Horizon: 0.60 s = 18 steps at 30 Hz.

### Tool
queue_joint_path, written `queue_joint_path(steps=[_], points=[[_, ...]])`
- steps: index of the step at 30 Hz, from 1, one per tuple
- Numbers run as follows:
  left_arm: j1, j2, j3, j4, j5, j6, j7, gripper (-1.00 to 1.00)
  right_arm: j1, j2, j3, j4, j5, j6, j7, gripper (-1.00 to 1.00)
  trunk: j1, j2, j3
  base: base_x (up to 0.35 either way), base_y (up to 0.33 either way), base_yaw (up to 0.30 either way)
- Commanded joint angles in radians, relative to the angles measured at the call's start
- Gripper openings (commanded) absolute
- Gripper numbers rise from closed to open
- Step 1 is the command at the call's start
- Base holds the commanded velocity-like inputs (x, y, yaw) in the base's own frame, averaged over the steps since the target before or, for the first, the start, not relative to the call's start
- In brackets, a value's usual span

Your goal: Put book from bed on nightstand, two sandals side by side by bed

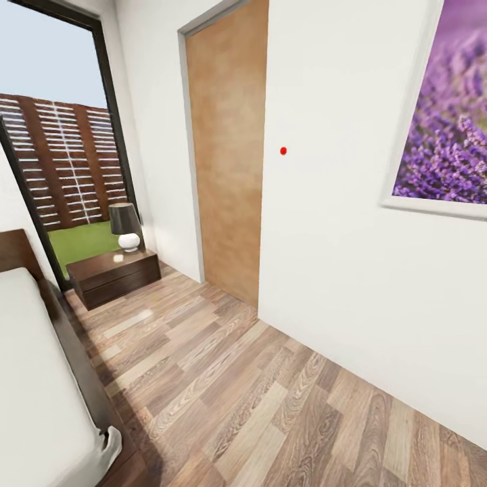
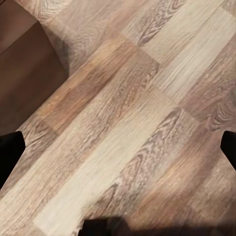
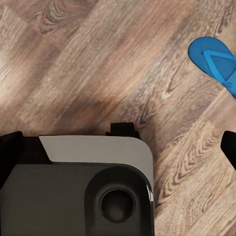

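A: Which task things show, and how do they lie?

B: In the right wrist view one bright blue sandal (image 3: 216, 63) lies flat on the wood-plank floor (image 3: 98, 59), strap side up. It is cut by the picture's edge, so only its rounded end and the thin V of the strap show. Its long axis runs at a slant across the planks. It sits well apart from the robot's grey and black base (image 3: 93, 187), which also rests on that floor.

A: And the bed?

B: In the head view the bed (image 1: 34, 379) fills the lower left corner: smooth whitish-grey mattress, dark brown frame, headboard at the far end toward the window (image 1: 61, 135). Its long axis runs away from the camera. Beyond its head stands the nightstand (image 1: 113, 276), low and reddish-brown, just beside the window, with a dark-shaded lamp (image 1: 126, 226) on top. A plain brown door (image 1: 226, 149) and the lavender picture (image 1: 446, 115) hang on the white wall to the right.

A: The arms?

B: Both wrist cameras look straight down at the floor. The left gripper (image 2: 118, 150) shows dark fingertips at opposite edges of its picture, spread wide with bare planks between. The right gripper (image 3: 120, 145) is likewise wide apart, holding nothing.
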Motion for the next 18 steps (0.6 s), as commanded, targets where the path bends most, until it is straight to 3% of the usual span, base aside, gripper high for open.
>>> queue_joint_path(steps=[1, 9, 18], points=[[0.000, 0.000, 0.000, 0.000, 0.001, -0.002, 0.000, 1.00, 0.000, 0.000, -0.003, 0.000, 0.000, -0.003, 0.000, 1.00, 0.000, 0.000, -0.001, 0.085, 0.052, -0.005], [0.000, 0.000, 0.000, 0.000, 0.000, -0.002, 0.000, 1.00, 0.000, 0.000, -0.003, 0.000, 0.000, -0.003, 0.000, 1.00, 0.000, 0.000, -0.001, 0.210, 0.143, -0.001], [0.000, 0.000, 0.000, 0.000, 0.000, -0.003, 0.000, 1.00, 0.000, 0.000, -0.003, 0.000, 0.000, -0.003, 0.000, 1.00, 0.000, 0.000, -0.001, 0.239, 0.028, 0.000]])
